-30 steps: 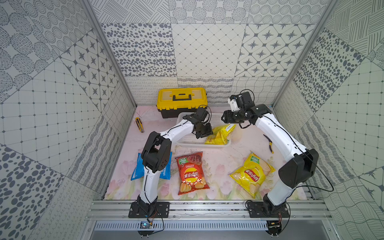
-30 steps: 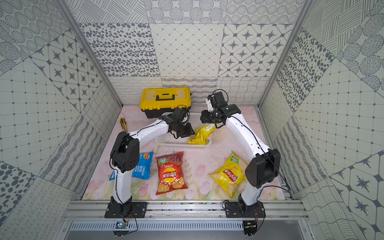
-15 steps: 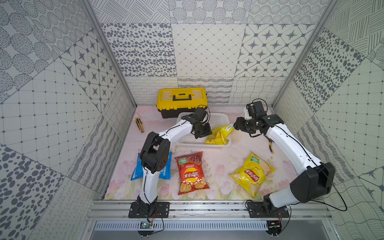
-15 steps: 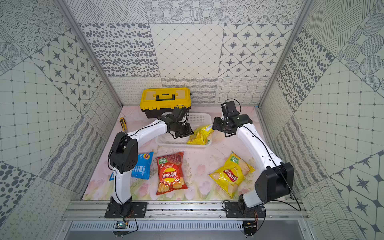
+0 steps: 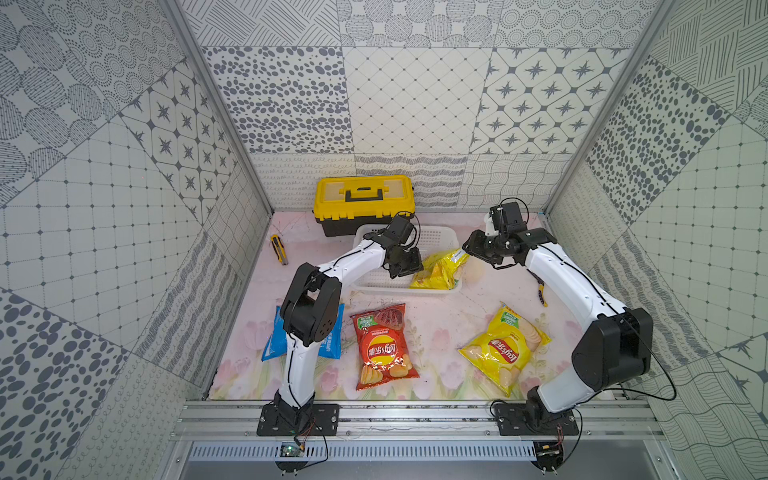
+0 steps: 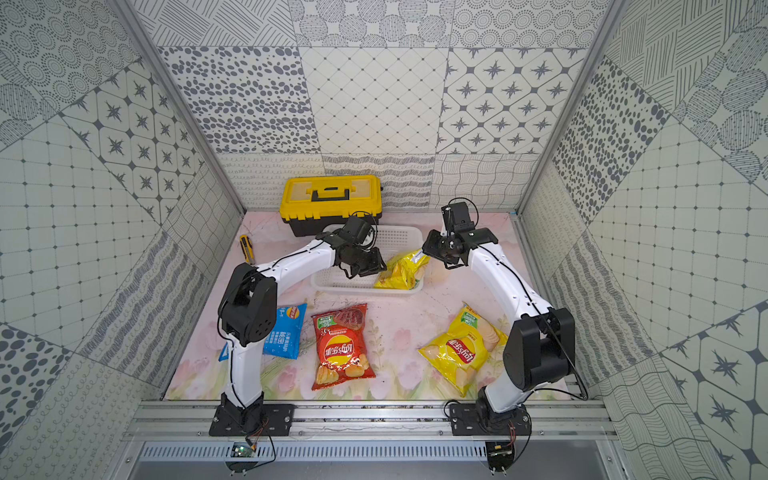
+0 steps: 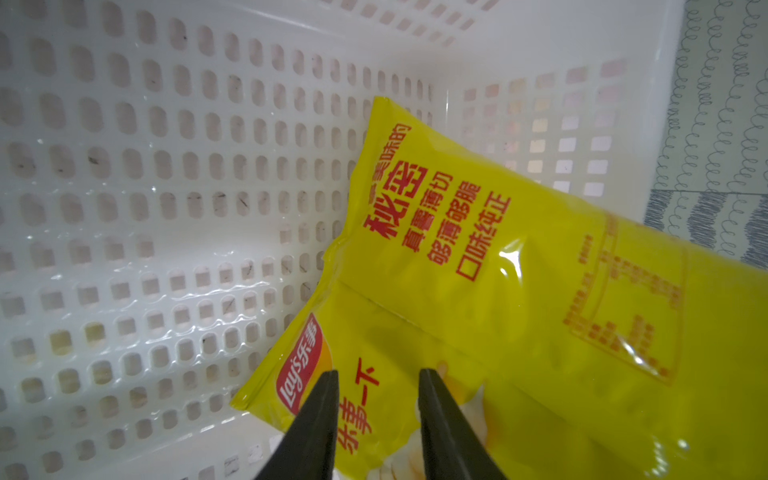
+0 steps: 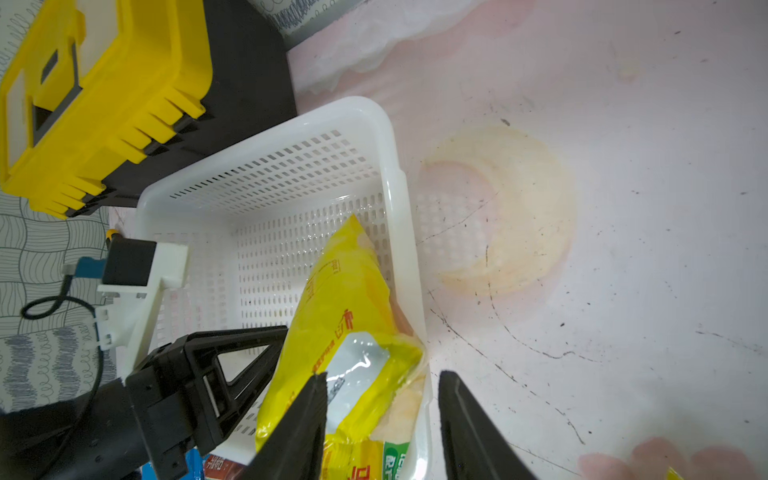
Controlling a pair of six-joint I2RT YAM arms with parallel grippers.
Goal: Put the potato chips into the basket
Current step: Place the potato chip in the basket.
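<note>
Lower left in a top view, logged outside: blue bag (image 6: 286, 330), flat on the table (image 6: 399, 328). 
Centre, likewise outside: red bag (image 5: 384, 347). 
Upper centre, found half in the basket (image 5: 440, 237): yellow bag (image 5: 438, 270), leaning over the rim. Left gripper (image 5: 409, 266) part-spread against it, hold impossible to tell; right gripper (image 5: 467, 249) spread around its end, nothing pinched. 
Lower right, outside: second yellow bag (image 5: 505, 349). 
Judged one nearly placed, three left.

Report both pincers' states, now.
Left pincer: jaws apart over the shiny yellow chip bag; grip cannot be told.
Right pincer: open at that bag's end, holding nothing.
</note>
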